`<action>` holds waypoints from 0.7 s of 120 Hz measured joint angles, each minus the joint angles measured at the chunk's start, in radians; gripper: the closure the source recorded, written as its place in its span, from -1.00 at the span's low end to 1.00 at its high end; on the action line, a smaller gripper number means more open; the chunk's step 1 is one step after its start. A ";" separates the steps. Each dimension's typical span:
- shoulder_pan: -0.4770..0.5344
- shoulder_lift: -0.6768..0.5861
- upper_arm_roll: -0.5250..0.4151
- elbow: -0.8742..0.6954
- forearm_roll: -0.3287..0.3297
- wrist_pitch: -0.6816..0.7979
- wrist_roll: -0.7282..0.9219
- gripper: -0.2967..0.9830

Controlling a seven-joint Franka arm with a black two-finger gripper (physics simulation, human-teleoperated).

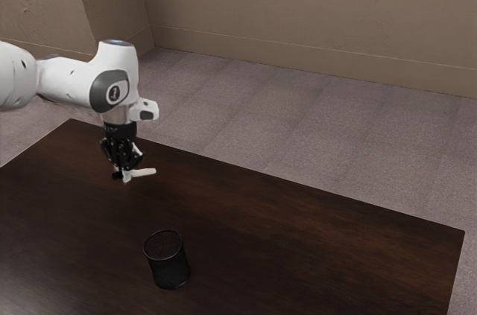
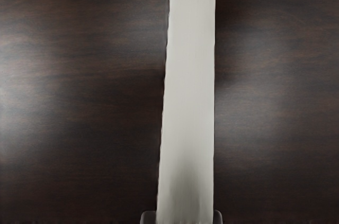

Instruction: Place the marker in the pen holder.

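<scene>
My gripper [image 1: 123, 174] points down over the table's far left part in the exterior view, shut on the white marker [image 1: 144, 173], which sticks out sideways toward that view's right. In the wrist view the marker [image 2: 190, 75] runs lengthwise away from the gripper [image 2: 184, 217], with a dark fingertip against each of its sides. How high it is above the wood I cannot tell. The black mesh pen holder [image 1: 170, 266] stands upright, nearer the exterior camera and apart from gripper and marker.
The dark wooden table [image 1: 298, 226] stretches toward the exterior view's right, with its far edge running diagonally behind the gripper. Beyond that edge are the carpeted floor [image 1: 298, 121] and a brown wall [image 1: 298, 10].
</scene>
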 joint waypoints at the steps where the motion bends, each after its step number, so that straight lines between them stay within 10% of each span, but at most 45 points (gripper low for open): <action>1: -0.002 -0.006 -0.001 0.000 0.000 -0.003 0.000 0.69; 84: -0.118 -0.149 -0.141 0.103 -0.115 -0.679 -0.118 0.68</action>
